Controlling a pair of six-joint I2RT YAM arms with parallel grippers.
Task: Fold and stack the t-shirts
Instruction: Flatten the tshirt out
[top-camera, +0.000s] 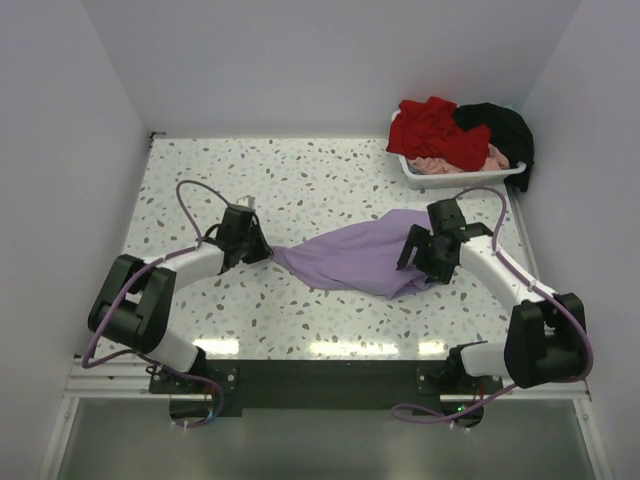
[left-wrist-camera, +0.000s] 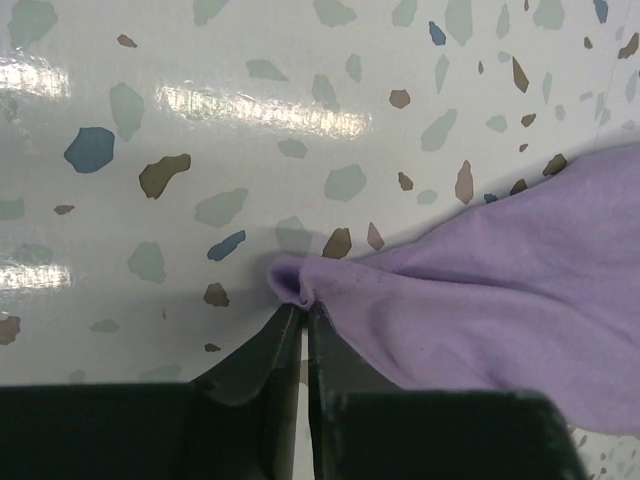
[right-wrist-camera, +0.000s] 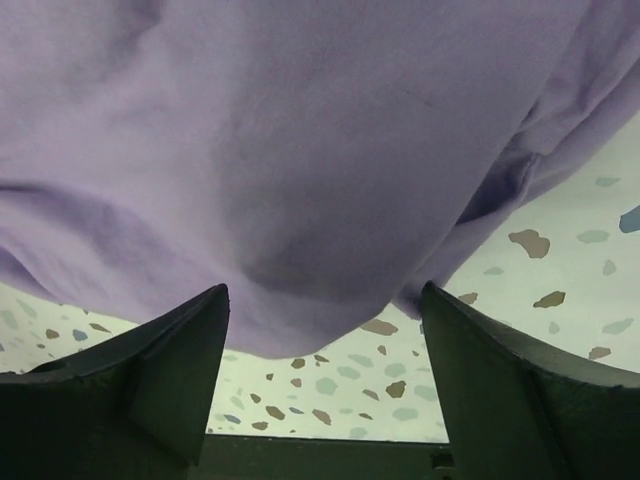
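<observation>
Lavender shirt (top-camera: 360, 258): bunched on the table (top-camera: 300, 180), drawn to a point at the left gripper, its other end lying under the right gripper.
Left gripper (left-wrist-camera: 301, 312): jaws narrow, nipping a small puckered corner of the lavender shirt right at their tips. The cloth fans out ahead and to its right.
Right gripper (right-wrist-camera: 322, 295): jaws wide and holding nothing. A thick fold sags just ahead of it, between the two sides, unclamped.
Step in hand: likely taking a second hold so the two arms can spread the garment flat before folding.
Doing it well: the right gripper should take one edge or corner rather than the thick bulge. It should push in until cloth sits deep between the jaws, then close before either arm pulls.
Pull: gentle, level and low over the table, the arms drawing apart, since the left hold is only a sliver of cloth.
Risk: a hard tug could slip that corner free, and a bite on doubled layers would leave the cloth twisted.
Beyond the right gripper: a tray (top-camera: 415, 178) heaped with a red shirt (top-camera: 430, 125), a black shirt (top-camera: 500, 125) and a pink shirt (top-camera: 455, 163), all unfolded, well apart from the left gripper.
</observation>
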